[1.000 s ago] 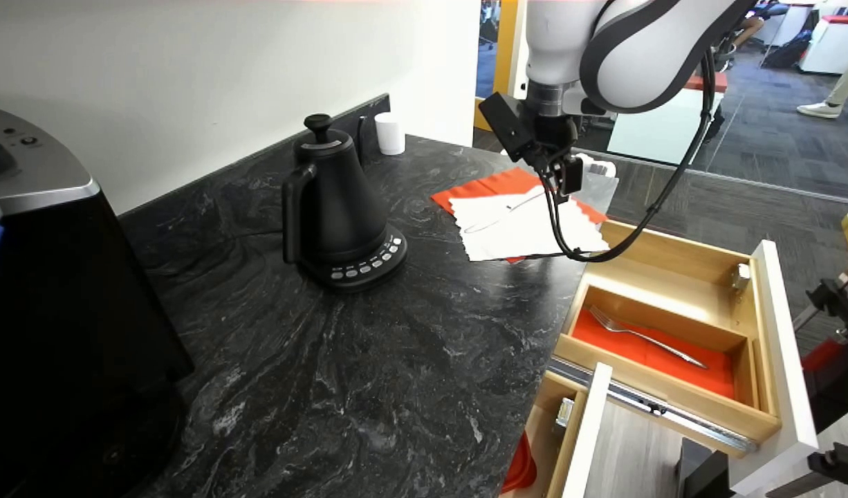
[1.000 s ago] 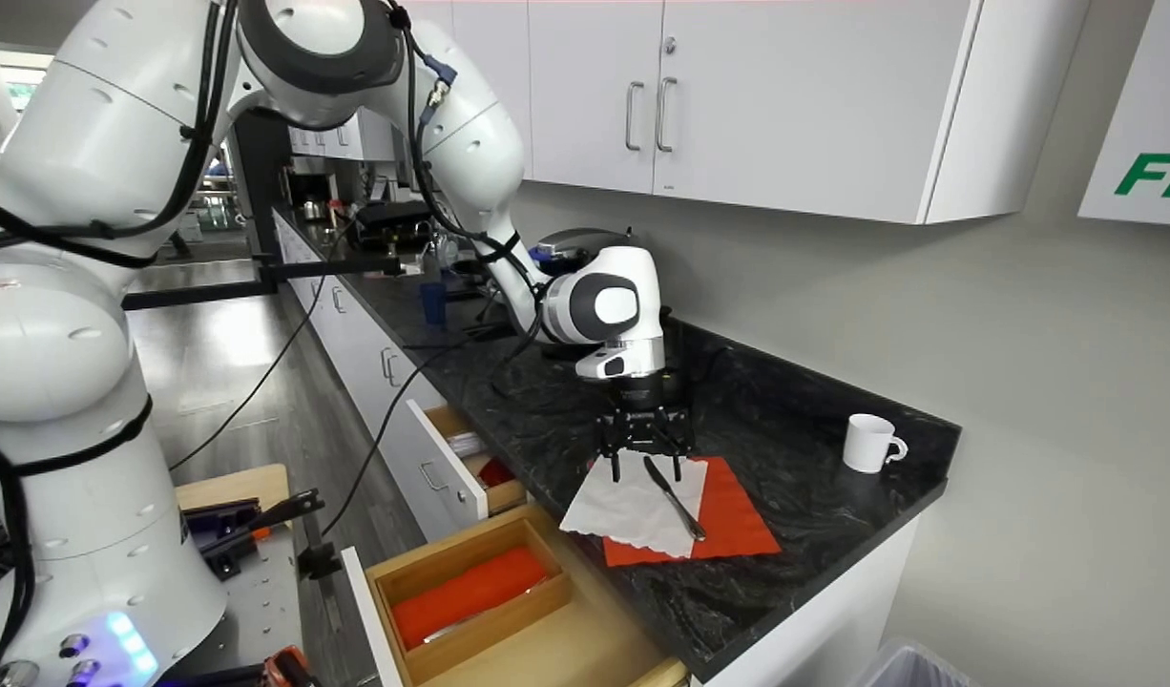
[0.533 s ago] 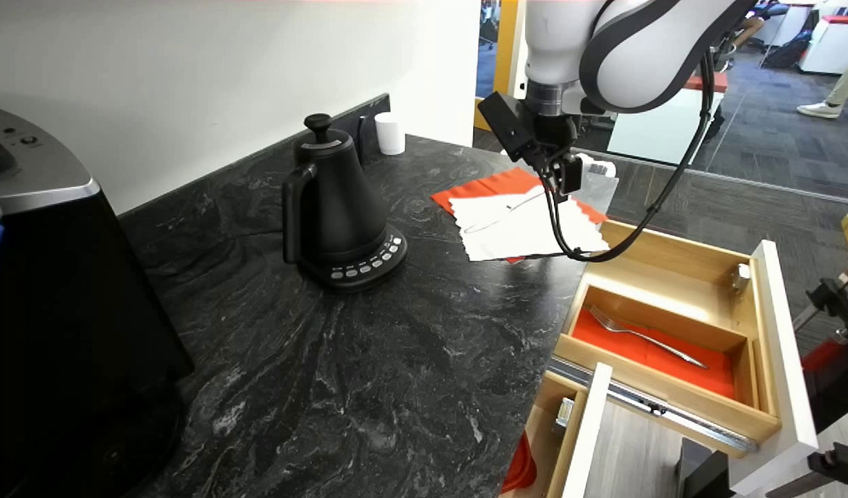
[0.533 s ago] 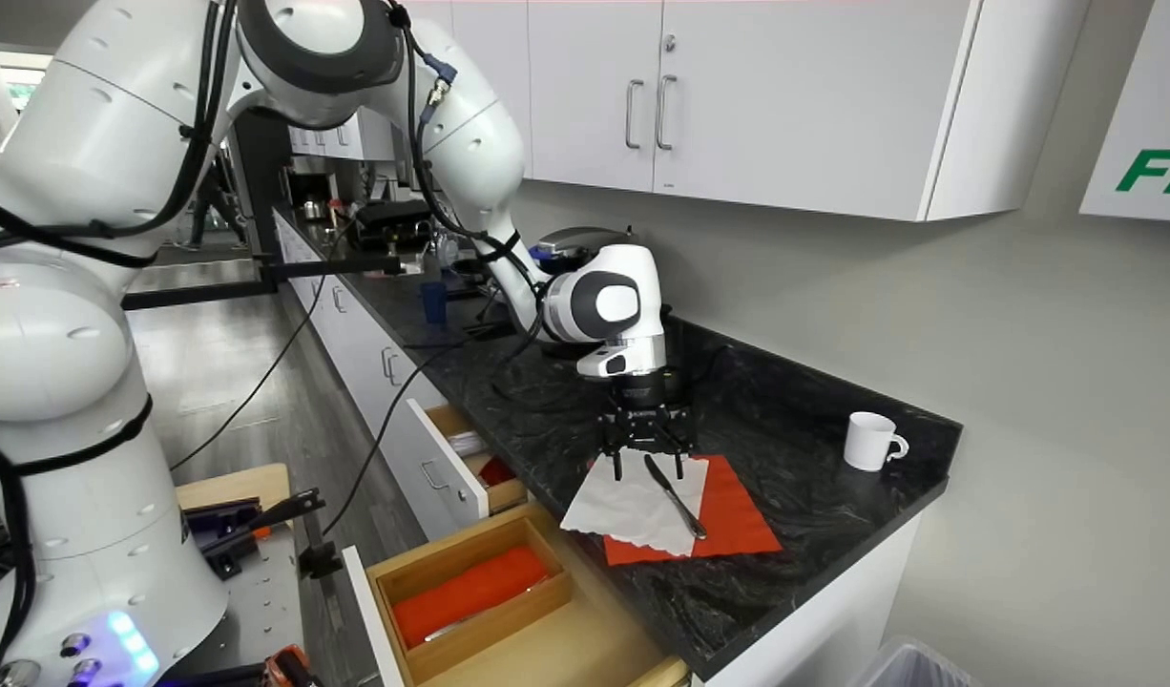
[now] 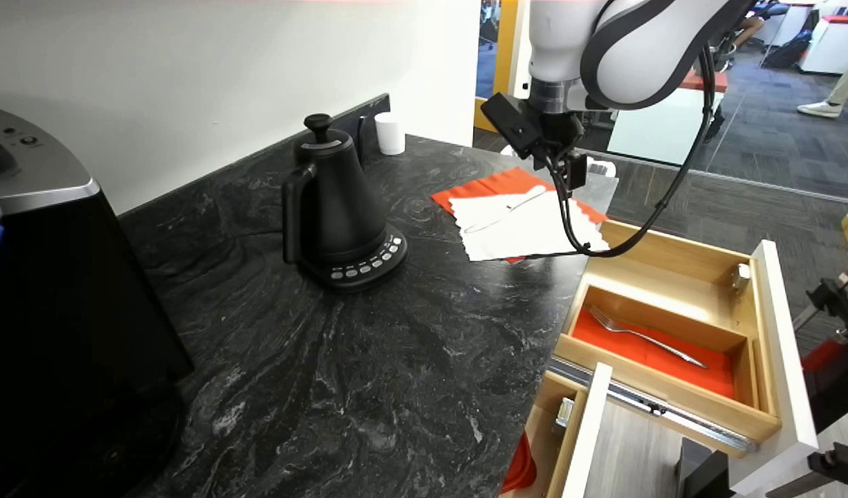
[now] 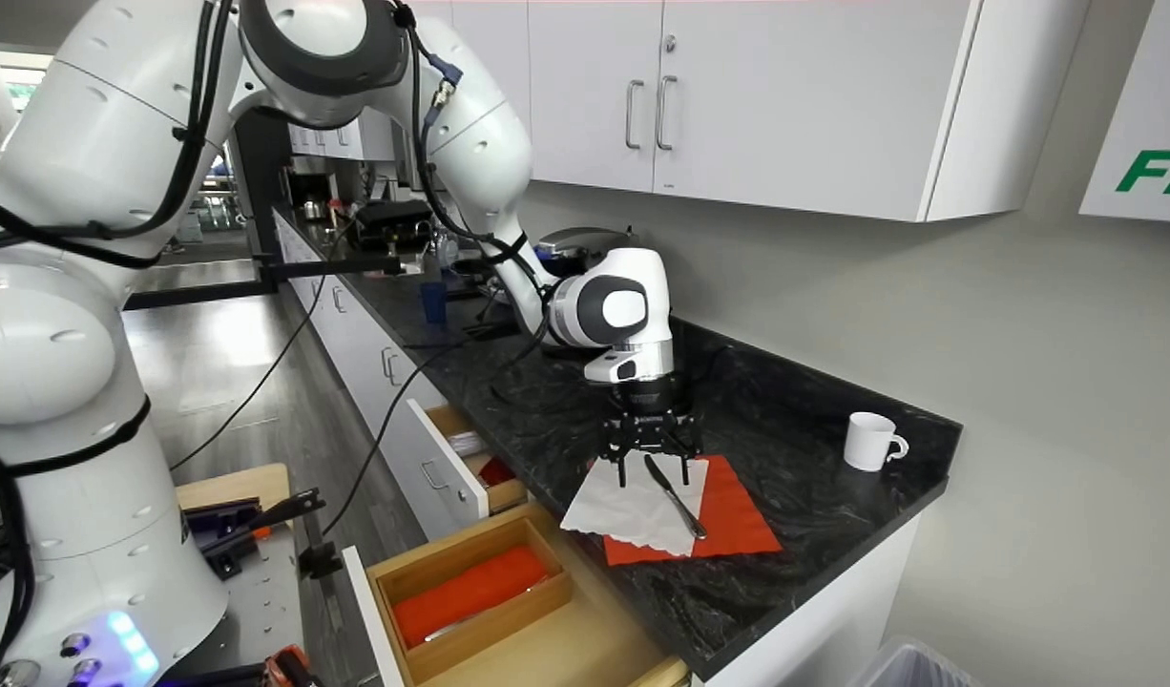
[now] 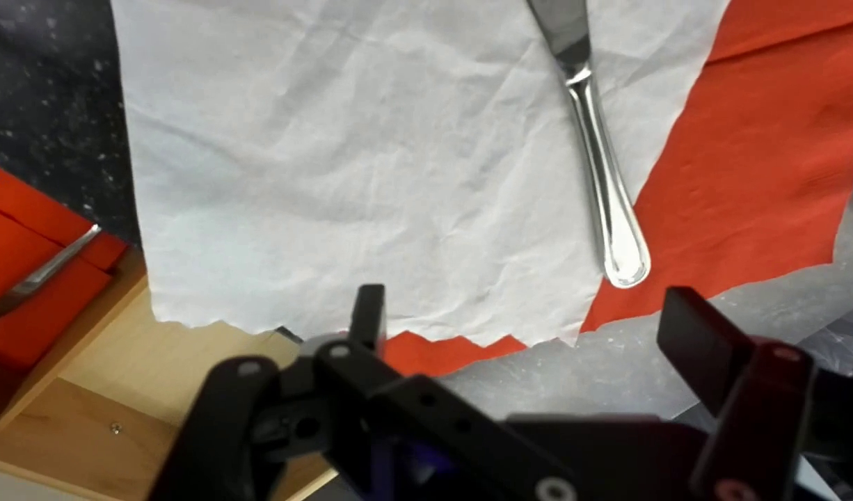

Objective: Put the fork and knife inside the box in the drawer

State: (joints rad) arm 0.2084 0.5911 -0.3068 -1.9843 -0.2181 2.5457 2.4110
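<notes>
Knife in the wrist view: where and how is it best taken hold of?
Grip the knife by its handle, probably from straight above, the open gripper closing across its narrow width: the knife lies flat, so a side approach would likely scrape the white sheet.

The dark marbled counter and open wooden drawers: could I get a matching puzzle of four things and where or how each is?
1. silvery metal fork
2. silvery metal knife
3. black handled kettle
4. black two-fingered gripper

A. mostly on the wavy-edged white sheet
B. open, holding nothing
C. inside the pale wooden box
D. on a round buttoned base

1-C, 2-A, 3-D, 4-B
</notes>
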